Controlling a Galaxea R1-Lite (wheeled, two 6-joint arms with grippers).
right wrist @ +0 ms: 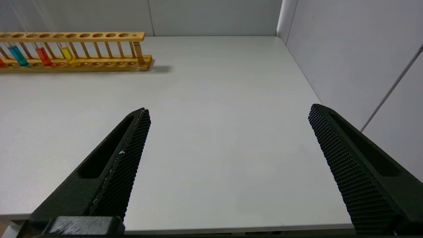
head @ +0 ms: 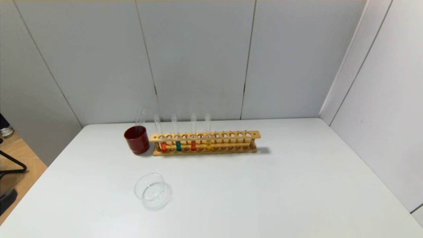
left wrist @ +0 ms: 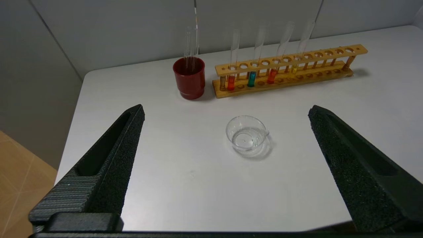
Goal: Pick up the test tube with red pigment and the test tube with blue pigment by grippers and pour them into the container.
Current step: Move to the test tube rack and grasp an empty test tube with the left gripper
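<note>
Setting: white table (head: 297, 185) boxed in by grey wall panels; wooden rack (head: 205, 142) near the back, dark red cup (head: 136, 139) just beside its left end.
Red tube (head: 162, 140): upright in the rack's leftmost filled hole, orange-red liquid at its base.
Blue tube (head: 177, 140): upright in the next filled hole, teal liquid at its base.
Look-alikes: a darker red tube (head: 193, 140) and a yellow tube (head: 208, 140) stand further right in the same row.
Dish (head: 150, 190): clear glass, alone on the table, well in front of the rack's left end.
Left gripper (left wrist: 226, 112): spread wide, holding nothing, hanging back at the near edge, facing the dish and rack.
Right gripper (right wrist: 228, 112): spread wide, holding nothing, over bare table right of the rack.
Progress: nothing picked yet.
Risk, wrong tube: the two reds look alike and stand close.
Risk, crowding: tubes stand near each other, so a wide finger may knock a neighbour.
Risk, slip: smooth thin glass may slide or crack if squeezed badly.
Risk, spill: the dish is shallow and may skid if a tube rim touches it.
</note>
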